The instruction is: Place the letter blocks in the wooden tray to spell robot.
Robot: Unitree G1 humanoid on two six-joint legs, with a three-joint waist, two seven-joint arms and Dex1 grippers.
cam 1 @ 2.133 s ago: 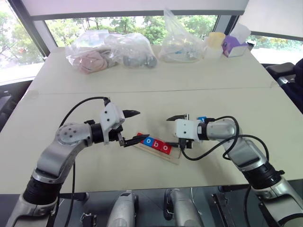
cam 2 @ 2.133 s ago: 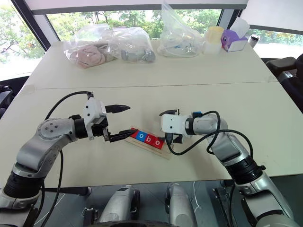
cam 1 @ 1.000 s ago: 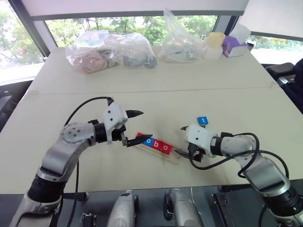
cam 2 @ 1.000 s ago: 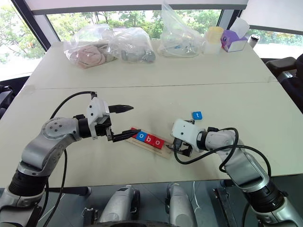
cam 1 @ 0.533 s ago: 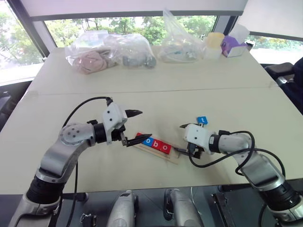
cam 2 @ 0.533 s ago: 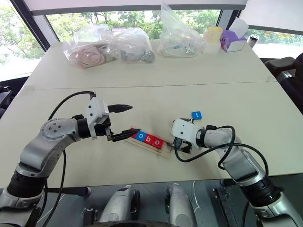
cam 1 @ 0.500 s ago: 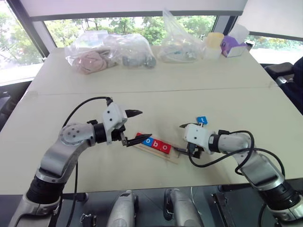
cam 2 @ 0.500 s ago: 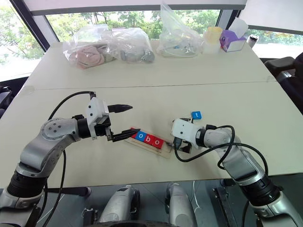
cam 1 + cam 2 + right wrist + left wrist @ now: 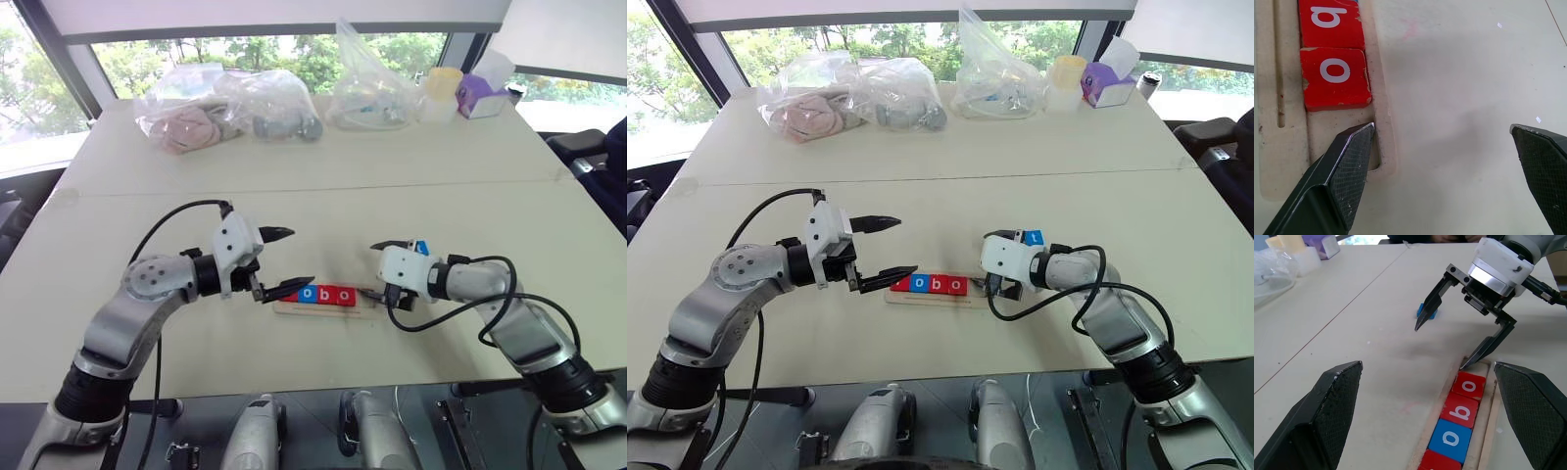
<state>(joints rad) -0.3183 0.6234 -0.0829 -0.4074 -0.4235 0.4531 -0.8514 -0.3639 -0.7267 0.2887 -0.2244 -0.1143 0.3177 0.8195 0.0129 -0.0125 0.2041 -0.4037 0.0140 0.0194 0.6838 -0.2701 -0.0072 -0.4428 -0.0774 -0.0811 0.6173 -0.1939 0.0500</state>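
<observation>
Tray swung since 1 s ago: wooden tray [image 9: 323,307] lay level across desk [image 9: 313,196] instead of slanted, right arm moved fwd. Left gripper [image 9: 282,260] hovered at tray's left end, jaws apart. Right gripper [image 9: 377,269] had jaws apart, one fingertip [image 9: 1359,147] inside tray's empty end. Red/blue letter blocks [image 9: 323,294] sat in tray; blue t block [image 9: 1427,311] lay on desk behind right gripper.

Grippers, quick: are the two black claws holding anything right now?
Left gripper: open, holding nothing.
Right gripper: open, holding nothing.
</observation>
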